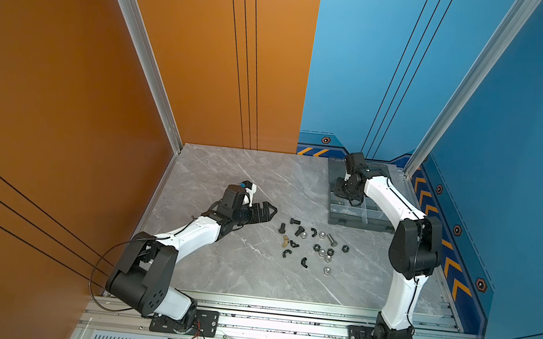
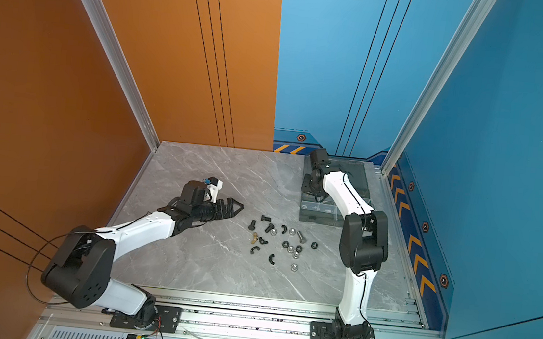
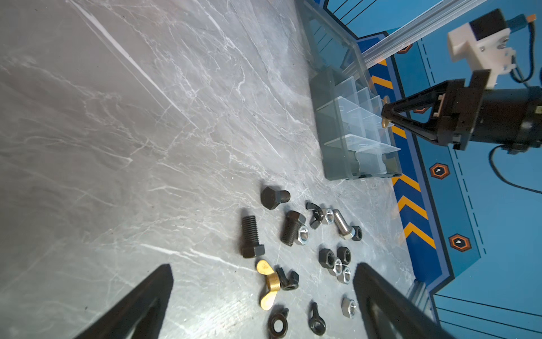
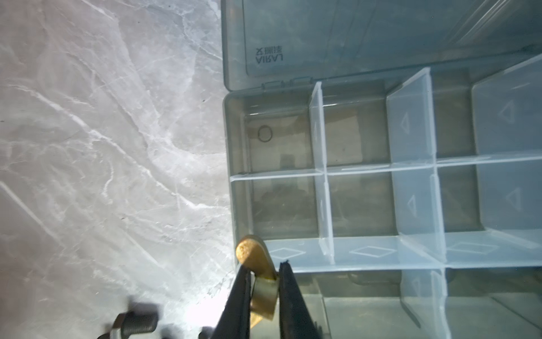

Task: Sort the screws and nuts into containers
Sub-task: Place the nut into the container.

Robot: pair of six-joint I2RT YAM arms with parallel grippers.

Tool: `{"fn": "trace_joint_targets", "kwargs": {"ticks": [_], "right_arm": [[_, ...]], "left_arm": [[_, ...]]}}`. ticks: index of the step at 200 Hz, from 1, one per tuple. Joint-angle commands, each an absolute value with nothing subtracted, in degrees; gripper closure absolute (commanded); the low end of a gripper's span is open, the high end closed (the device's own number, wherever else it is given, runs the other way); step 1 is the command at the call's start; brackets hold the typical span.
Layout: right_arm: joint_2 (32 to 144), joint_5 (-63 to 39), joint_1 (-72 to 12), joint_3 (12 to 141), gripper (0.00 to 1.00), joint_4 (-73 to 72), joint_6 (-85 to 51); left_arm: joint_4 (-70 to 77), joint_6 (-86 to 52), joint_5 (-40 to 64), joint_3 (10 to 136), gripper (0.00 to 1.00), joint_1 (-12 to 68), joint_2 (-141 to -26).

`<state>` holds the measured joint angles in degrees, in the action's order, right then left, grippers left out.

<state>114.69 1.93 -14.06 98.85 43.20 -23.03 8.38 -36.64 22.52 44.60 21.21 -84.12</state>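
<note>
While the loose hardware lies in a cluster near the middle of the table [image 1: 217,274] [image 2: 183,271], both top views show the left fingers [image 1: 267,208] [image 2: 233,205] spread apart, low over the table just beside that cluster and touching none of it. The screws [image 1: 299,230] and nuts [image 1: 327,270] lie scattered there, among them a silver bolt [image 1: 332,240] and a loose brass wing nut [image 1: 285,241]. The organizer box [image 1: 347,218] [image 2: 313,214] sits in the far right corner, with the right arm's wrist bent down over it and hiding its fingers.

In the left wrist view the left fingers [image 3: 140,305] stand wide on either side of the nearest nuts [image 3: 337,265] and screws [image 3: 251,236]. Beyond them the right fingers [image 3: 391,111] hang above the organizer box [image 3: 334,141], closed on a brass piece that shows on both sides of their tips.

In the right wrist view the right fingers [image 4: 293,308] are clamped on the held brass wing nut [image 4: 256,255] by its body, one wing standing out past the tips. It hangs over the box's outer wall [image 4: 237,146], at the edge of the compartments [image 4: 360,205]. The lid [image 4: 322,38] lies open beyond them.
</note>
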Motion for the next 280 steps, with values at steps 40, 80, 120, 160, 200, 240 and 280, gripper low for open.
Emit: {"fn": "trace_joint_targets", "kwargs": {"ticks": [40,80,120,160,200,240,280], "right_arm": [[120.7,7.1,-12.25,102.57,1.0,46.26,-21.09],[122.83,7.02,-12.3,105.11,1.0,46.26,-21.09],[124.49,7.48,-12.57,106.15,0.93,46.27,-21.49],[124.55,8.09,-12.55,107.24,0.7,47.15,-21.36],[121.56,6.14,-12.8,107.29,0.63,48.65,-20.66],[110.46,-1.6,-15.33,99.39,0.58,48.96,-22.28],[102.22,-4.9,-23.12,90.07,0.58,47.6,-28.8]], "left_arm": [[9.65,-37.75,25.32,47.61,0.02,22.74,-86.36],[9.49,-37.62,25.4,48.37,0.02,23.36,-87.27],[9.32,-37.56,25.58,48.65,0.02,23.66,-87.58],[8.79,-37.36,25.44,48.82,0.02,23.65,-87.7],[8.79,-37.53,25.74,49.35,0.02,23.73,-87.95],[8.9,-40.44,27.82,49.08,0.02,22.76,-88.43],[8.88,-42.95,30.07,46.7,0.02,20.71,-87.4]]}}
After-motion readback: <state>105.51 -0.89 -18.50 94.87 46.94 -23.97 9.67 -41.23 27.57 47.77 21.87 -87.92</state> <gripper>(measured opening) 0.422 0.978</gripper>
